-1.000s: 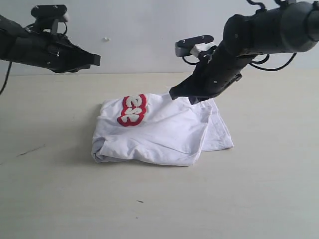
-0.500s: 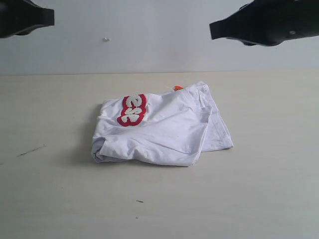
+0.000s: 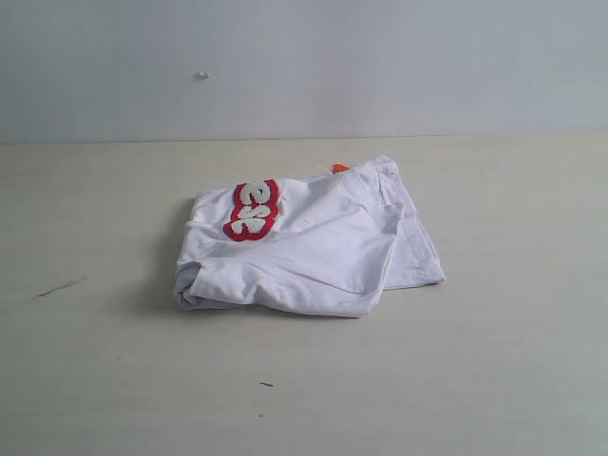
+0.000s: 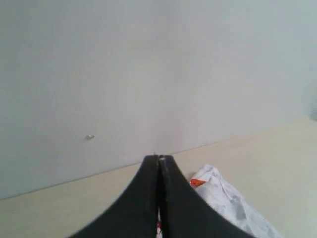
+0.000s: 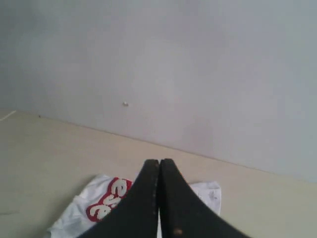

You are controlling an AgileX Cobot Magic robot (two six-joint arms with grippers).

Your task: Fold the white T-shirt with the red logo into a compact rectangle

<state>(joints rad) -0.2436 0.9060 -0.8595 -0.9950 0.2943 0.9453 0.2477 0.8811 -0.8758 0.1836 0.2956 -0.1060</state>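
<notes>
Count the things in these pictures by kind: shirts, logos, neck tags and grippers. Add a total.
Shirts: 1, the T-shirt
Logos: 1, the red logo
Neck tags: 1, the orange tag
Grippers: 2, the left gripper and the right gripper, both shut
Total: 5

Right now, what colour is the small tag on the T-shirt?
The tag is orange; the left wrist view shows it best.

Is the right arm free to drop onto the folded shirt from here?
Probably yes: the right gripper faces the white T-shirt with nothing between them, and nothing lies on the shirt. Its jaws are shut, so they must open first.
</notes>
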